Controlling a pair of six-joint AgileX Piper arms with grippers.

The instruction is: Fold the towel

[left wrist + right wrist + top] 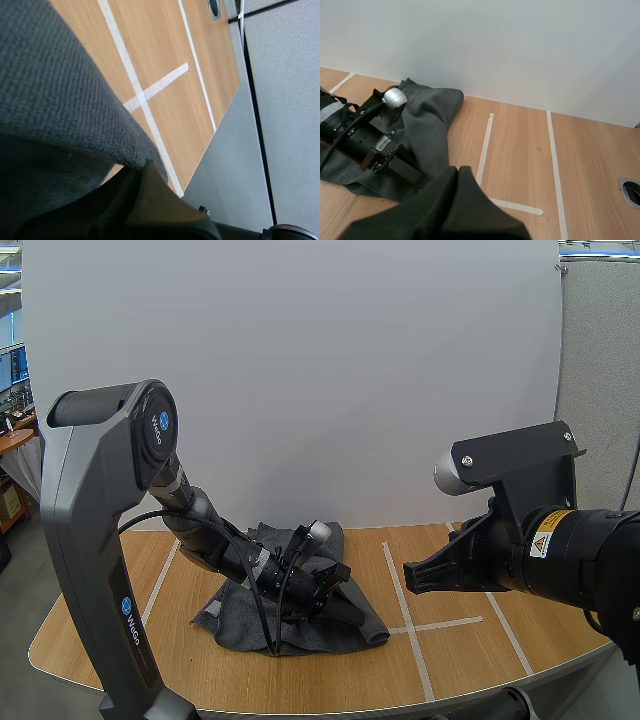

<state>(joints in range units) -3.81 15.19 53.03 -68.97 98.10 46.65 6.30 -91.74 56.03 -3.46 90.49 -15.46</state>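
A dark grey towel (pixel 225 618) lies bunched on the wooden table (pixel 470 665), left of the white tape lines. My left gripper (pixel 350 615) rests low on the towel's front right part, shut on a fold of the cloth. In the left wrist view the towel (pixel 50 100) drapes over the dark finger (pixel 150 197) right at its tip. Seen from the right wrist, the left gripper (pixel 415 175) lies across the towel (pixel 430 107) near its front edge. My right gripper (pixel 410 577) hovers above the table to the right of the towel, its fingers together as one wedge (pixel 458 172), holding nothing.
White tape lines (pixel 405 610) mark squares on the table right of the towel, with a cross (pixel 142 95) close to the cloth's edge. A round metal grommet (pixel 630 189) sits in the table at the far right. A white wall stands behind.
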